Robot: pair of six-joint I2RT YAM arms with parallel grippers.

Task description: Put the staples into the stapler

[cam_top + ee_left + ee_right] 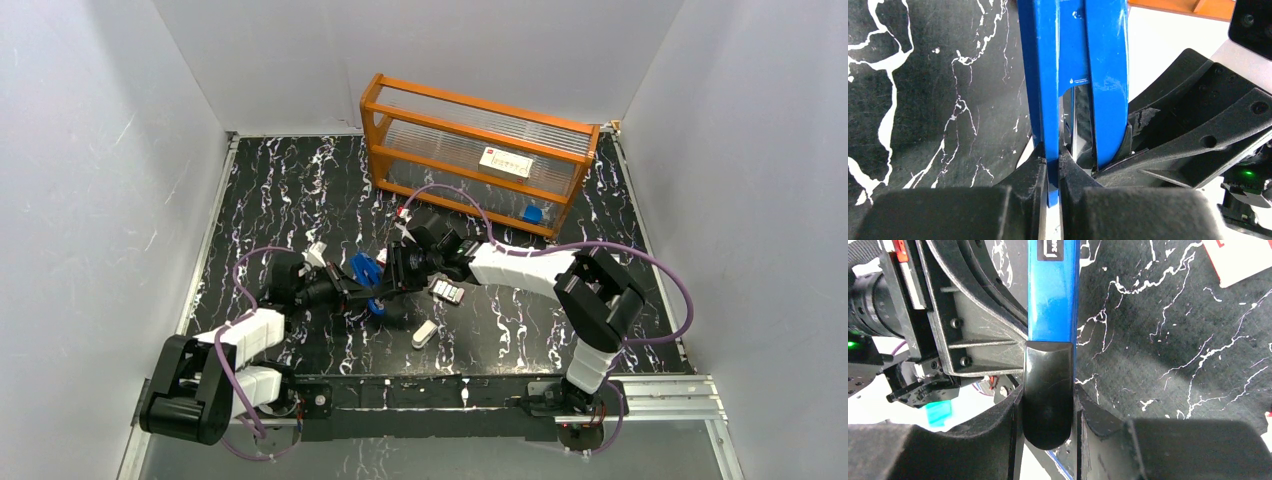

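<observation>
While the left arm (245, 335) stretches from its base at seven o'clock toward the middle of the marbled black mat (280, 190), the left gripper (345, 293) meets the stapler (366, 272) there. In the left wrist view its fingers (1023, 185) are pinched tight on one thin blue edge of the opened stapler (1103, 75), with a metal strip showing between the two blue halves. The right gripper (400, 270) comes in from three o'clock, and its fingers (1098, 425) are clamped on the stapler's black front end (1048, 395). The staples (447, 291) lie on the mat just beside the right wrist, toward three o'clock from the stapler. A white rounded object (424, 333) rests nearer the bases. A red-edged white box (1243, 260) shows in the right wrist view. An orange rack (480, 150) stands at one o'clock. The right arm (520, 266) folds back to its base at five o'clock.
</observation>
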